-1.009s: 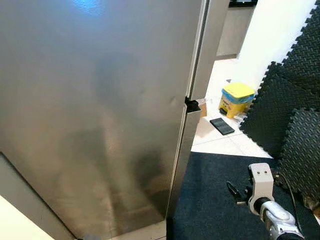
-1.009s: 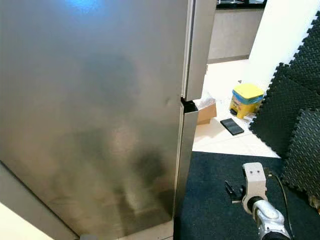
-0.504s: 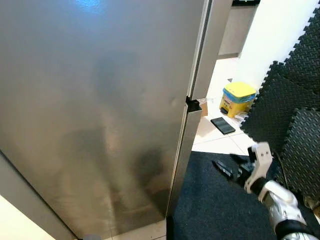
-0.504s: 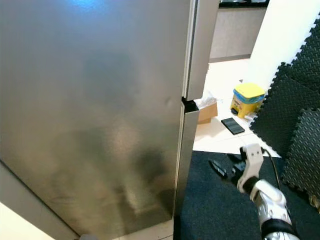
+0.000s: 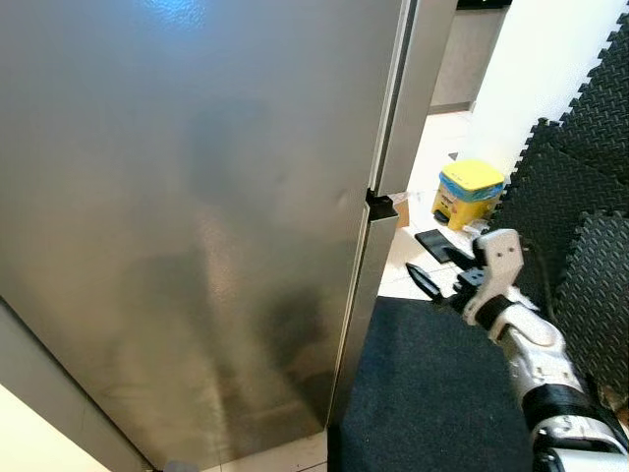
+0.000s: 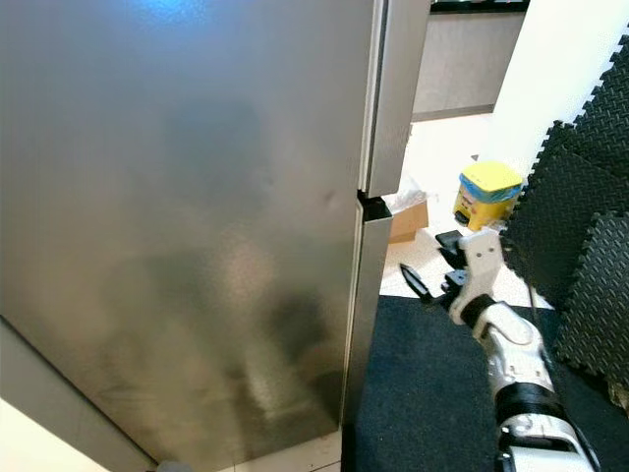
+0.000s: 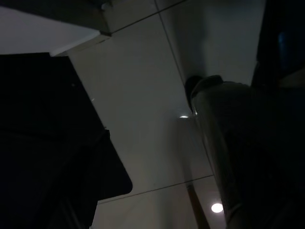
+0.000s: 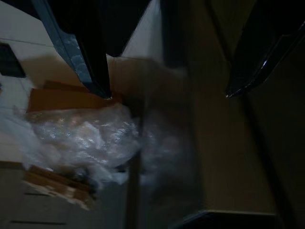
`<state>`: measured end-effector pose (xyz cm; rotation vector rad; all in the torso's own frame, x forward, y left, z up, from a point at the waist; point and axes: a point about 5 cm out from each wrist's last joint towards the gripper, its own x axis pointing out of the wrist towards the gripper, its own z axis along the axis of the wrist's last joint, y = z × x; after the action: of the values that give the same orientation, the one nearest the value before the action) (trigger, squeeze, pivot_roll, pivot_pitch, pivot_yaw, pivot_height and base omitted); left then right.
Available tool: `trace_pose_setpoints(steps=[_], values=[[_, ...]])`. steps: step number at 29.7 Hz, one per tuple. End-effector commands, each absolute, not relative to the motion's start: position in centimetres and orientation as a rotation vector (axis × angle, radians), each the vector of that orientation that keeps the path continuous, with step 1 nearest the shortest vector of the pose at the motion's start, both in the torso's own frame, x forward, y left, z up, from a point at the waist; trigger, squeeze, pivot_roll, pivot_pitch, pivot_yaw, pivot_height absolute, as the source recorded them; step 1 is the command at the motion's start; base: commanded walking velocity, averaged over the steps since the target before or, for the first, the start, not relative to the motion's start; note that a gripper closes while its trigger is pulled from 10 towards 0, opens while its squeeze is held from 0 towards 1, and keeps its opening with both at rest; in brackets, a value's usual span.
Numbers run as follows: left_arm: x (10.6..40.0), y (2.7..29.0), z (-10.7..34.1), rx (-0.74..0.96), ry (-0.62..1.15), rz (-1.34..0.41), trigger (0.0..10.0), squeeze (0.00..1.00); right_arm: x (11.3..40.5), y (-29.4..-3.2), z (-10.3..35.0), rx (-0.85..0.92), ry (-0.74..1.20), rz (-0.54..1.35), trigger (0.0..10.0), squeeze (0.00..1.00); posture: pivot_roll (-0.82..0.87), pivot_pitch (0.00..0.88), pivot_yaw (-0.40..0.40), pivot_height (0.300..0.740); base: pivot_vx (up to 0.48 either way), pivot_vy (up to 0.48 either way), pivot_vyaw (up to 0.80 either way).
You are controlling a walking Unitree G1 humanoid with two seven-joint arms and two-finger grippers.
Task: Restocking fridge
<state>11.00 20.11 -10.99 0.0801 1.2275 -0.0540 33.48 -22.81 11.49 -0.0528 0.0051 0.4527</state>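
- Since one second ago the right gripper has risen from low over the dark blue floor mat and swung toward the fridge; its silver forearm now reaches up and left.
- The tall brushed-steel fridge stands closed: upper door and lower door meet at a black hinge gap on the right edge.
- Right gripper state: the two long black fingers are spread apart with nothing between them. In the right wrist view the fingertips frame the fridge's steel side edge, with a clear plastic bag on a brown cardboard box beyond it on the floor.
- Left gripper: arm hangs idle; its wrist view is very dark, pale floor tiles and dark objects, and I cannot tell how its fingers stand.
- Judged step: reaching for the door edge to open the fridge. No stock item is in hand.
- To do it well: bring the spread fingers level with the door's right edge near the hinge gap, so one finger slips behind the edge, then pull outward along the door's arc, not straight back.
- Risk: smooth steel offers little purchase; a shallow hook may slip off.
- Floor clutter near the swing path: yellow-lidded blue tub, flat black rectangular device, black foam puzzle mats.
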Motion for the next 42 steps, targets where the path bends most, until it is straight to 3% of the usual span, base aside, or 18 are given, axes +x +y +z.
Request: trace_pose_setpoints(steps=[1, 16, 32, 38, 42], values=[[10.4, 20.0, -11.2, 0.088, 1.246, -0.069, 10.0, 0.0, 33.8, -22.2, 11.8, -0.085, 0.005, 0.472, 10.0, 0.0, 0.05, 0.0, 0.001, 0.74, 0.0, 0.0, 0.0], [9.0, 20.4, -11.4, 0.103, 1.274, -0.08, 10.0, 0.0, 36.0, -19.3, 13.5, -0.163, -0.028, 0.416, 10.0, 0.0, 0.06, 0.018, 0.005, 0.74, 0.0, 0.0, 0.0], [8.6, 20.5, -11.5, 0.114, 1.277, -0.096, 10.0, 0.0, 36.0, -16.1, 12.5, -0.144, -0.001, 0.455, 10.0, 0.0, 0.06, 0.051, 0.007, 0.74, 0.0, 0.0, 0.0], [8.6, 20.5, -11.5, 0.115, 1.276, -0.097, 10.0, 0.0, 36.0, -15.7, 12.1, -0.156, 0.016, 0.444, 10.0, 0.0, 0.07, 0.055, 0.007, 0.74, 0.0, 0.0, 0.0], [8.3, 20.6, -11.5, 0.118, 1.282, -0.102, 10.0, 0.0, 36.5, -16.5, 12.4, -0.188, 0.019, 0.338, 10.0, 0.0, 0.07, 0.065, 0.006, 0.74, 0.0, 0.0, 0.0]])
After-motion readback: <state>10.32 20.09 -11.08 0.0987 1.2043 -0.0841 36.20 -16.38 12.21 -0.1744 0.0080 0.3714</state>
